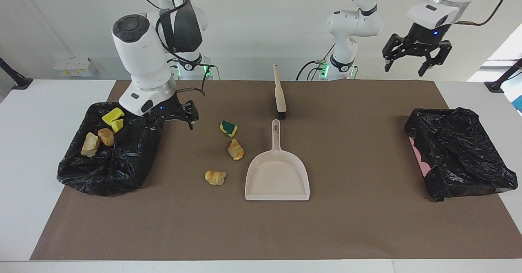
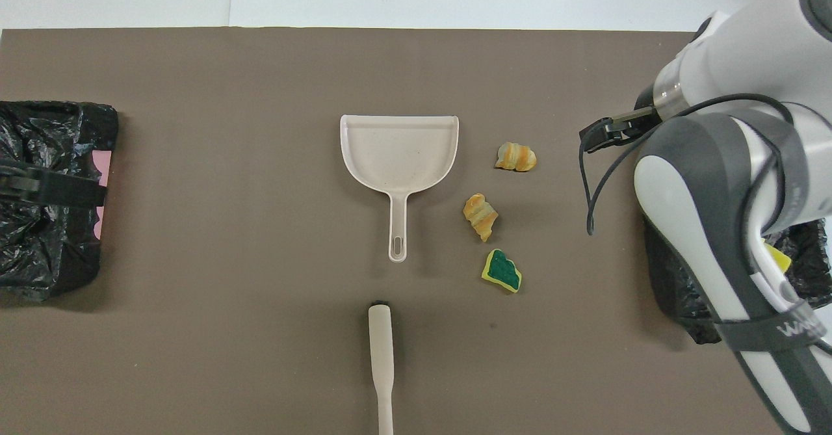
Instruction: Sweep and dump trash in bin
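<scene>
Three bits of trash lie on the brown mat: a green-topped yellow sponge [image 1: 228, 128] [image 2: 502, 271] and two croissants [image 1: 235, 149] [image 1: 215, 177] [image 2: 481, 215] [image 2: 516, 157]. Two yellow sponge pieces [image 1: 113, 116] and two bread lumps [image 1: 90, 144] rest in the black-lined bin [image 1: 110, 171] at the right arm's end. My right gripper [image 1: 171, 122] hangs open and empty over that bin's inner edge. My left gripper [image 1: 416, 56] is open and empty, high over the left arm's end of the table.
A beige dustpan [image 1: 277, 175] [image 2: 398, 149] lies mid-mat beside the croissants, its handle toward the robots. A beige brush [image 1: 279, 91] [image 2: 381, 350] lies nearer to the robots, in line with that handle. A second black-lined bin [image 1: 461, 154] [image 2: 45, 227] sits at the left arm's end.
</scene>
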`<state>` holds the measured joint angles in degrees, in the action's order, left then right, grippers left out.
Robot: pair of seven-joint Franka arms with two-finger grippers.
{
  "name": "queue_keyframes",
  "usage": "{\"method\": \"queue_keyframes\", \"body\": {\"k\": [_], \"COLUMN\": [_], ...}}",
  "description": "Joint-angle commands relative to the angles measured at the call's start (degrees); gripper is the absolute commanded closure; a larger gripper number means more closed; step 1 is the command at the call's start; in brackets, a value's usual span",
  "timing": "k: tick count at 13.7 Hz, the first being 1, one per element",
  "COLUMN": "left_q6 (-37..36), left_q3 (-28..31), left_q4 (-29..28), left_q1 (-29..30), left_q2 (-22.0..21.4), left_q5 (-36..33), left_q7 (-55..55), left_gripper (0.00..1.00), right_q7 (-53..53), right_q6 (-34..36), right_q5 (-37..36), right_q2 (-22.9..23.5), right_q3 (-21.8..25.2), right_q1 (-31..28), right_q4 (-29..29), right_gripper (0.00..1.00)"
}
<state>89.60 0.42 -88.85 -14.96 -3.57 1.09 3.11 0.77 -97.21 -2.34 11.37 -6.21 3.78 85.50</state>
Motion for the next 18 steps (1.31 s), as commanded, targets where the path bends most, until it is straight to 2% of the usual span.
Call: {"method": "queue_keyframes", "body": {"k": [1,5,8,10,13,15,18], "left_q6": [7.75,17.61,25.86,30.87,35.36,37.13,37.22], "left_q3": [0.72,0.72,0.72,0.63,0.63,0.63,0.54], "left_q4": [-6.85,-9.15,-8.72,-9.24,-11.16,-14.24,-17.4], "left_q1": [-6.99,-14.82,-20.44,-21.87,-23.8,-25.46,-26.18], "left_q2": [-0.4,6.62,14.78,18.67,21.67,21.67,21.24], "left_q5": [-0.48,-0.65,-1.18,-1.18,-0.92,-0.83,-0.74], "left_q7": [-5.71,-15.66,-24.88,-27.27,-30.0,-30.44,-31.58], "left_gripper": [0.0,0.0,0.0,0.0,0.0,0.0,0.0], "right_q7": [-2.78,-6.48,-7.8,-11.74,-20.78,-26.15,-40.71], "right_q6": [0.98,-11.49,-13.7,-17.2,-25.98,-28.03,-35.12], "right_q5": [0.66,4.17,7.08,8.31,8.58,8.67,8.58], "right_q2": [-6.69,-19.34,-24.63,-26.57,-27.37,-27.11,-21.25], "right_q3": [-0.99,-1.17,-1.17,-1.17,-1.17,-1.17,-1.17], "right_q1": [-0.01,3.5,6.84,10.43,18.25,22.65,34.06], "right_q4": [8.68,30.12,38.66,44.29,51.94,53.54,53.55], "right_gripper": [0.0,0.0,0.0,0.0,0.0,0.0,0.0]}}
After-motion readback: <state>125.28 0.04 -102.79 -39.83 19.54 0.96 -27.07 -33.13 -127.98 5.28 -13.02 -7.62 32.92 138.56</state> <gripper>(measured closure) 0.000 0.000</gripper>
